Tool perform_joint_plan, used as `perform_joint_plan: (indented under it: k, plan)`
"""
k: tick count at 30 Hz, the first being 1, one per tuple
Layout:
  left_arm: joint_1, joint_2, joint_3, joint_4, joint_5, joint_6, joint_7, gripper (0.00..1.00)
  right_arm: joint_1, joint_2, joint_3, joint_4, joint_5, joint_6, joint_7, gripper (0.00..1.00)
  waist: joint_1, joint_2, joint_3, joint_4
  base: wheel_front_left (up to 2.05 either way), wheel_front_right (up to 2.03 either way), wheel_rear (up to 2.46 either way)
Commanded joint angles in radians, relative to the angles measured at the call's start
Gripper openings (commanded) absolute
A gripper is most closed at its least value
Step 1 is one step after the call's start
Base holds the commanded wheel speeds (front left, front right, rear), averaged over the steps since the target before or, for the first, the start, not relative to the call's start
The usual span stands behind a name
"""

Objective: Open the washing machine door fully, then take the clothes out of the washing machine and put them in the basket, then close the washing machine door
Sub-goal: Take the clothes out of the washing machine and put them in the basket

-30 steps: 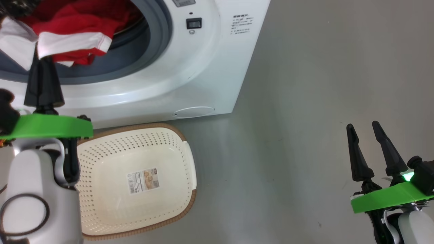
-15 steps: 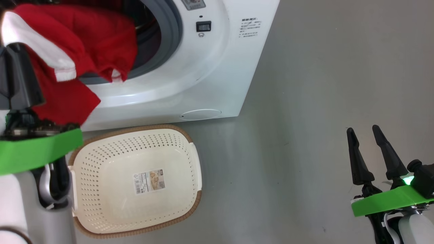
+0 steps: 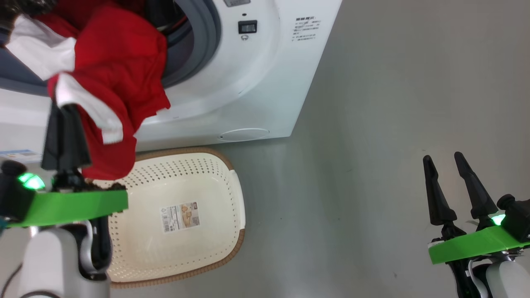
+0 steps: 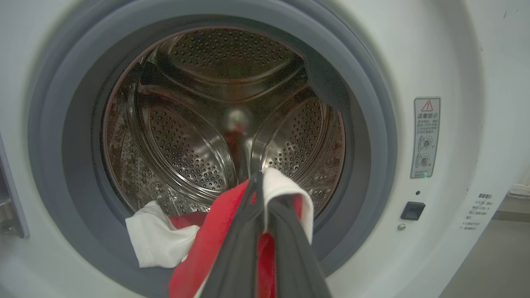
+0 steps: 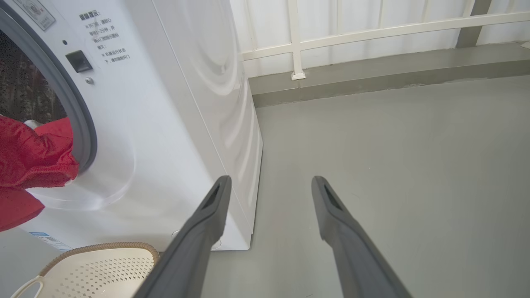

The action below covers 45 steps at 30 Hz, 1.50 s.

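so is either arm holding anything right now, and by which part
The left gripper, jaws shut, pinches the red clothes at a white-edged fold. The right gripper is open, holding nothing.

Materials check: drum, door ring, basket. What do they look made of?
Drum: polished steel by the look, mirror-bright with punched holes. Door ring: matte grey, probably rubber. Basket: smooth cream plastic, likely moulded, with perforated walls; its brown rim looks woven, possibly imitation.
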Motion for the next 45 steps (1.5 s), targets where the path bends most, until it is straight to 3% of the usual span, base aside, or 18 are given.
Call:
perform_joint_plan:
  k: [1, 11, 27, 41, 43, 45]
  plan:
    - [0.029, 0.026, 0.025, 0.006, -0.002, 0.011, -0.004, 0.0, -0.006, -0.012, 0.02, -0.025, -0.001, 0.006, -0.006, 1.0, 0.0, 0.0, 0.011, -0.002, 0.0, 0.0, 0.0]
    - [0.055, 0.026, -0.013, 0.269, -0.019, 0.007, -0.004, 0.0, -0.034, -0.01, 0.026, -0.028, 0.007, 0.006, -0.006, 1.0, 0.0, 0.0, 0.071, -0.016, 0.0, 0.0, 0.0]
    - [-0.18, 0.026, -0.032, 0.724, 0.048, 0.013, -0.004, 0.0, -0.099, -0.003, 0.048, -0.036, 0.021, 0.006, -0.006, 1.0, 0.0, 0.0, 0.211, -0.053, 0.0, 0.0, 0.0]
    - [-0.326, 0.035, 0.008, 0.886, 0.096, 0.033, -0.004, 0.0, -0.123, -0.006, 0.052, -0.043, 0.023, 0.006, -0.006, 1.0, 0.0, 0.0, 0.25, -0.066, 0.0, 0.0, 0.0]
    - [-0.327, 0.034, 0.016, 0.883, 0.097, 0.033, -0.004, 0.03, -0.124, -0.006, 0.051, -0.044, 0.023, 0.006, -0.006, 1.0, 0.0, 0.0, 0.249, -0.063, 0.0, 0.0, 0.0]
    - [-0.321, 0.033, 0.024, 0.877, 0.098, 0.031, -0.004, 0.15, -0.123, -0.006, 0.051, -0.044, 0.022, 0.006, -0.006, 1.0, 0.0, 0.0, 0.246, -0.061, 0.0, 0.0, 0.0]
